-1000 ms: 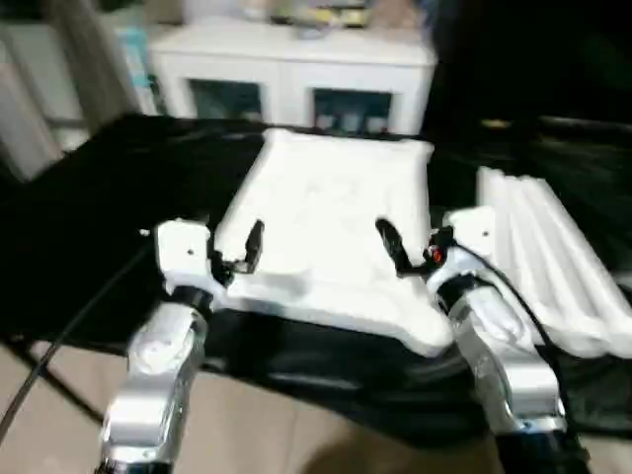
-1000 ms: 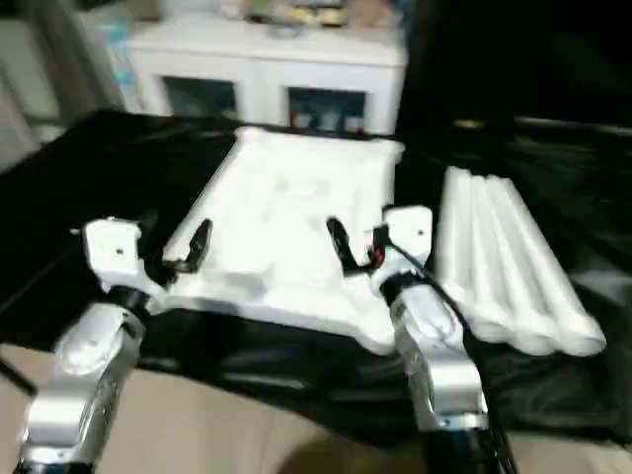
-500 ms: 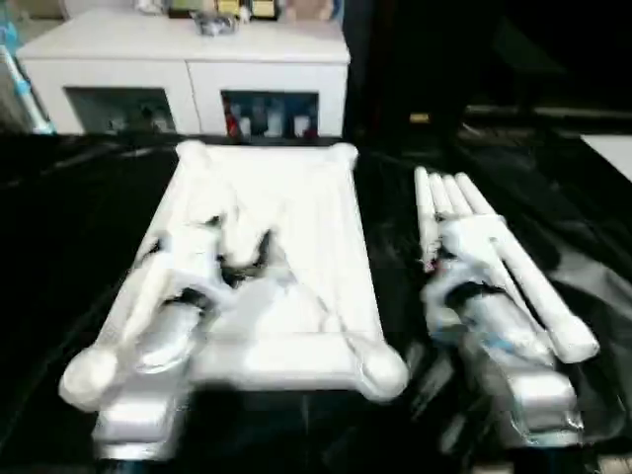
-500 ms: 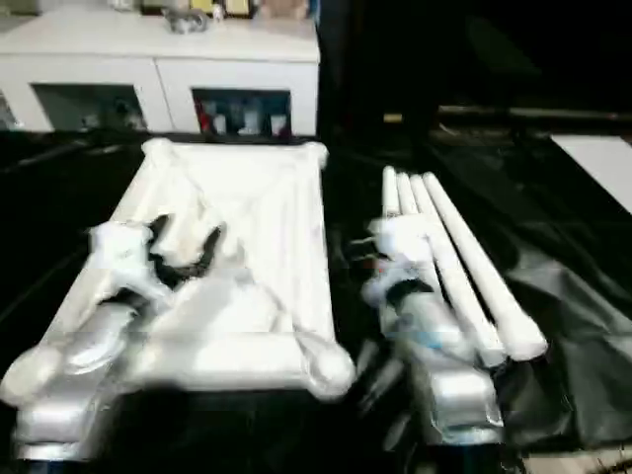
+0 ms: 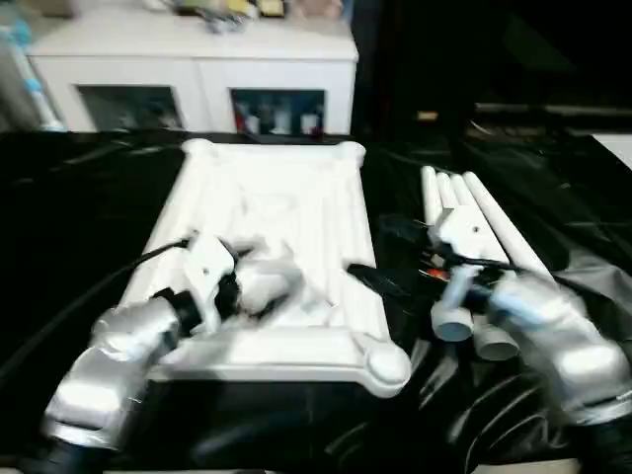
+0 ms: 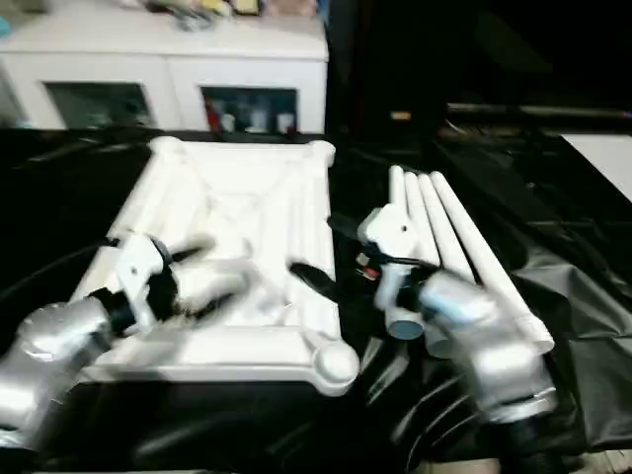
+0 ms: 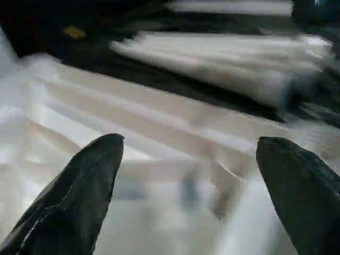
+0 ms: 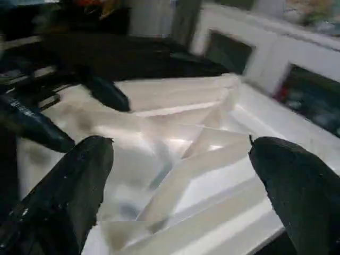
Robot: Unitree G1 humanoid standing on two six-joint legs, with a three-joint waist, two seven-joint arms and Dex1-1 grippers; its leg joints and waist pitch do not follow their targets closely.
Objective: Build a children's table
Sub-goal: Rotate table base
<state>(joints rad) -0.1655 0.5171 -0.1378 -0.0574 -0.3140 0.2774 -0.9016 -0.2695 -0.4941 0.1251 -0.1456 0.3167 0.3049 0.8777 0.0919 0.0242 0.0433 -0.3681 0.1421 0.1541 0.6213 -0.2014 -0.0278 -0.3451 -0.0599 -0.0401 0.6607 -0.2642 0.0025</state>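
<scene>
Upside-down, tabletop (image 5: pixel 286 212) lies beside four tube legs (image 5: pixel 484 222).

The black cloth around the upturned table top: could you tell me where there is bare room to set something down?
Free: the black cloth left of the table top, up to the cabinet, and right of the legs. Crowded: the strip between top and legs, where the open right gripper reaches in.

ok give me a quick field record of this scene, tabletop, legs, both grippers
tabletop: white square plastic tabletop lying ribbed underside up on black sheet
legs: white plastic tube legs lying side by side on the sheet, to the robot's right of the tabletop, none fitted
left gripper: open, over the tabletop, holding nothing
right gripper: open, empty, pointing at the tabletop
background: white cabinet with glass doors
</scene>
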